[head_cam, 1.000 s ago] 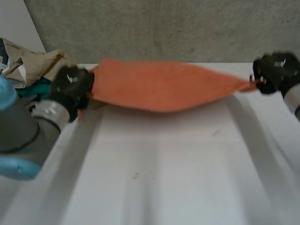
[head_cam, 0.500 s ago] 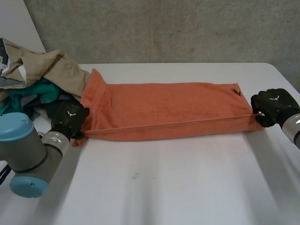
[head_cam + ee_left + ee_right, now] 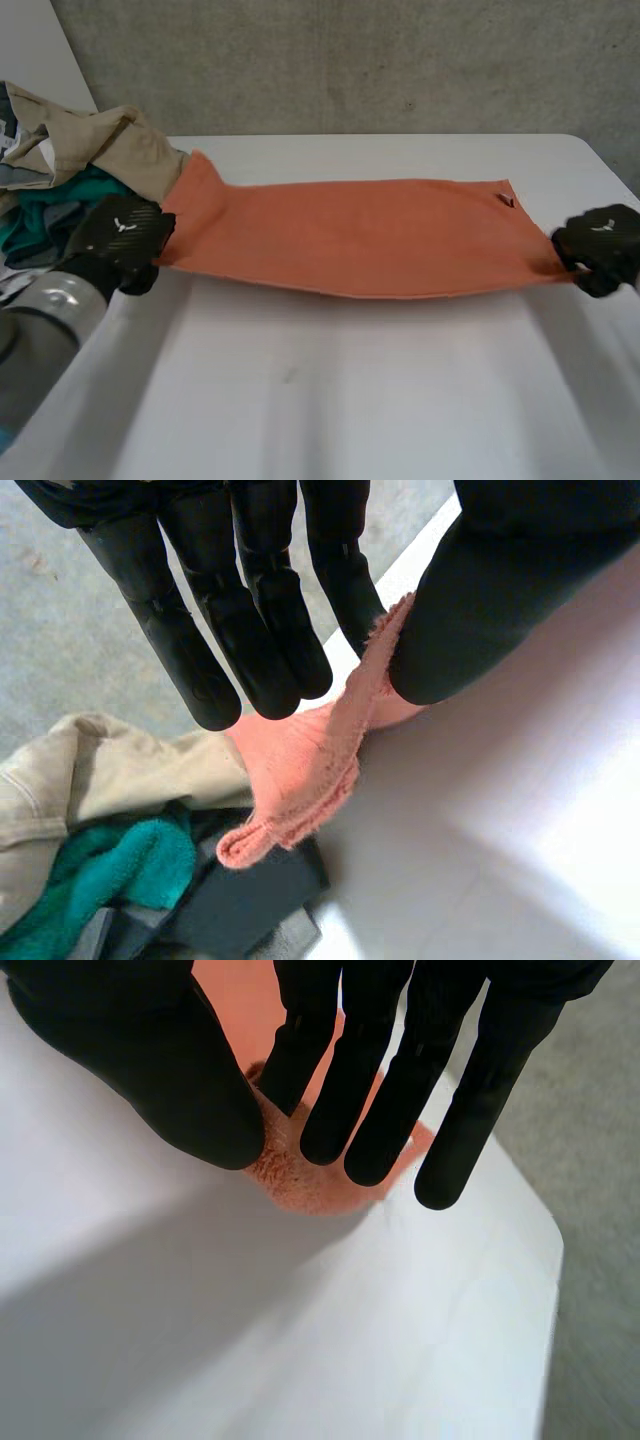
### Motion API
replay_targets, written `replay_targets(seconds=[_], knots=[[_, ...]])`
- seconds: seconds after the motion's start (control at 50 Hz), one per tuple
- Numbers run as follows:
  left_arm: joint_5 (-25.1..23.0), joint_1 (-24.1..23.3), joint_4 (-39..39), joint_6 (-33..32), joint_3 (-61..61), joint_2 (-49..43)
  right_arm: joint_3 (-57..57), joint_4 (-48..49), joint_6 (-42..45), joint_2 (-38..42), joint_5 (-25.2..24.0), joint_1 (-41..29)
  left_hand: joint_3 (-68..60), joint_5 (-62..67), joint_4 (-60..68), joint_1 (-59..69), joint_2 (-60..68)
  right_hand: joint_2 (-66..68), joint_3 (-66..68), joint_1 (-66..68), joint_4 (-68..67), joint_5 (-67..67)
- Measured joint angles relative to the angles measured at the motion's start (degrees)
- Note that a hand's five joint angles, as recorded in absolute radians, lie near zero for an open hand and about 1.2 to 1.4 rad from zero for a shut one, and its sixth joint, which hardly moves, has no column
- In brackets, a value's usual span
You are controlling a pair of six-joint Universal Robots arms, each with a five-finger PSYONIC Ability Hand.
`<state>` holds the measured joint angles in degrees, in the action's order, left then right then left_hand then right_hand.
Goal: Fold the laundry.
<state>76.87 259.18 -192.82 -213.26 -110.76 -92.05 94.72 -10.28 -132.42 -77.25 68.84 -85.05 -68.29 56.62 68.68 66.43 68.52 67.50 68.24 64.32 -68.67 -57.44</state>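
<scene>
Pinching opposite ends, left hand (image 3: 125, 238) and right hand (image 3: 600, 245) hold the orange towel (image 3: 350, 240) stretched — shallow thumb grips, so harder pulling could free a corner.

You find no readable writing; the small tag (image 3: 505, 199) on the orange towel (image 3: 350, 240) is too tiny to read.

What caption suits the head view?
Left hand and right hand pinch opposite ends of an orange towel stretched over the white table, beside a clothes pile.
</scene>
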Motion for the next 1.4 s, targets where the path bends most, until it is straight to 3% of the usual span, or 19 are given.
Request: replay_targets(seconds=[0.16,0.24,0.36,0.58,0.74,0.88,0.92,0.94,0.98,1.0,1.04,1.14,1.22,1.4], knots=[[-0.07,-1.07,25.85,-7.28,-3.84,15.40,2.57,-20.07,16.64,-10.61,-0.01,8.27,-0.02,0.00,0.01,0.00,0.01,0.00,0.00,0.00,0.00,0.00],[-0.03,-1.51,30.33,-11.69,-5.25,16.55,4.18,-22.37,20.15,-12.28,-0.83,10.09,-0.05,0.00,0.01,0.00,0.05,0.00,0.00,0.00,0.00,0.00],[0.24,-2.18,21.74,-14.04,-4.32,8.68,5.03,-15.08,17.09,-9.54,-1.91,10.09,-0.05,0.00,0.01,0.00,0.07,0.00,0.00,0.00,0.00,0.00],[1.34,-7.30,1.33,-13.96,11.11,-16.44,-1.79,5.29,6.24,5.69,0.88,3.08,-0.05,0.58,0.03,0.00,0.08,0.00,0.00,0.00,0.00,-0.01],[7.24,-9.38,-1.20,-14.09,27.77,-31.97,-10.55,17.44,3.83,16.12,6.20,-2.26,-0.06,0.58,0.03,0.00,0.08,0.00,0.00,0.00,0.00,-0.01],[12.16,-10.33,-0.87,-14.38,41.77,-41.88,-20.75,22.75,3.73,25.93,8.02,-5.52,-0.06,0.59,0.03,0.00,0.08,0.00,0.00,0.00,0.00,-0.02],[12.42,-10.41,-0.84,-14.39,43.34,-42.93,-22.40,23.41,3.74,27.53,8.19,-5.87,-0.06,0.59,0.03,0.00,0.08,-4.48,-4.71,-2.85,4.00,3.50],[12.62,-10.50,-0.81,-14.40,45.04,-44.07,-23.12,23.72,3.75,28.24,8.30,-6.02,8.24,-7.58,-8.35,-9.35,-9.35,-10.75,-9.77,-8.69,9.96,9.33],[12.68,-10.82,-0.80,-14.41,46.75,-45.29,-26.65,25.22,3.72,31.74,9.48,-7.07,26.37,-25.69,-26.88,-29.18,-26.59,-42.37,-41.42,-39.63,40.35,40.92],[12.66,-10.97,-0.82,-14.39,47.06,-45.48,-27.15,25.42,3.69,32.22,9.92,-7.26,43.07,-41.42,-42.88,-47.89,-43.52,-47.20,-46.41,-44.29,46.53,46.77],[12.59,-11.74,-0.88,-14.22,47.63,-45.72,-28.28,25.87,3.41,33.07,11.66,-7.88,54.72,-52.94,-55.69,-55.63,-55.33,-54.77,-54.97,-51.19,54.94,54.02],[12.61,-13.48,-0.85,-13.84,46.76,-44.09,-26.89,25.11,0.78,30.46,15.39,-8.34,56.05,-53.61,-57.13,-55.63,-56.65,-55.49,-56.07,-51.39,56.48,54.62],[12.72,-14.05,-0.71,-13.14,43.32,-39.49,-22.53,22.07,-3.16,24.67,15.05,-7.38,56.05,-53.61,-57.13,-55.63,-56.65,-55.49,-56.07,-51.39,56.48,54.62],[12.00,-13.85,-1.17,-6.98,30.03,-26.96,-11.48,5.19,-7.55,14.58,1.72,2.11,56.05,-53.61,-57.13,-55.63,-56.65,-50.40,-51.15,-48.33,51.56,49.95]])
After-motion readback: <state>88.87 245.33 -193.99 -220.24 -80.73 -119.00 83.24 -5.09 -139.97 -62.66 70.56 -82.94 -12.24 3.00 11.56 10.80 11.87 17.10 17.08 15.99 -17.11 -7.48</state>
